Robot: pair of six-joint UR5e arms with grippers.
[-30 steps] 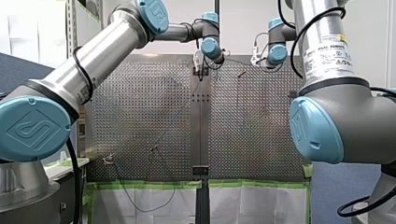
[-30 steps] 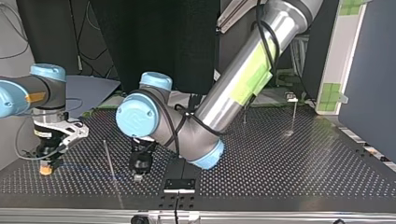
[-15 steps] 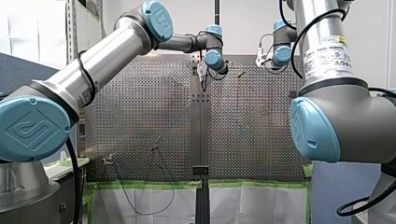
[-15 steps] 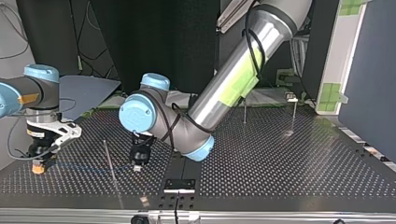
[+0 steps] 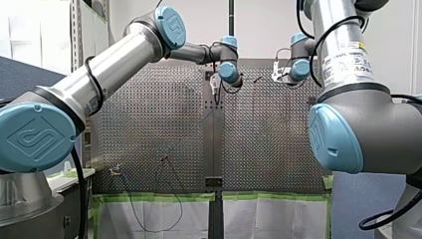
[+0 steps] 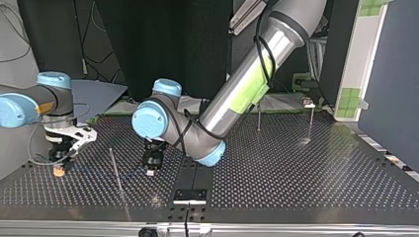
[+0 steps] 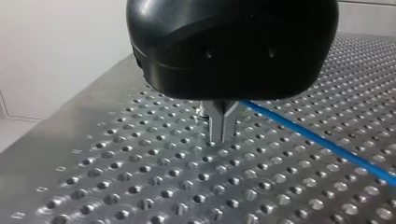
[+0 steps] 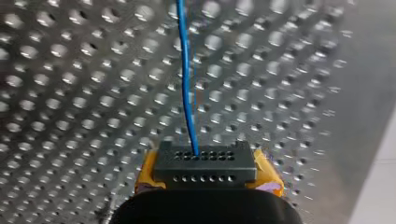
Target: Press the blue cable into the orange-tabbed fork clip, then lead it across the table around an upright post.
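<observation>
Item: thin blue cable [image 8: 186,93], stretched low over the perforated metal counter [image 6: 296,177], running past a thin upright metal post [image 6: 115,168]; on which side, cannot tell. Orange-tabbed fork clip: not identifiable, seating unconfirmed. Routing judged under way, wrap not yet made. My right claw [image 8: 205,158], yellow-padded, clenched on the cable at one side of the post. My left claw [image 7: 223,135], metal fingers apparently beside the cable, at the post's opposite side, pointing straight down, tips at the counter.
</observation>
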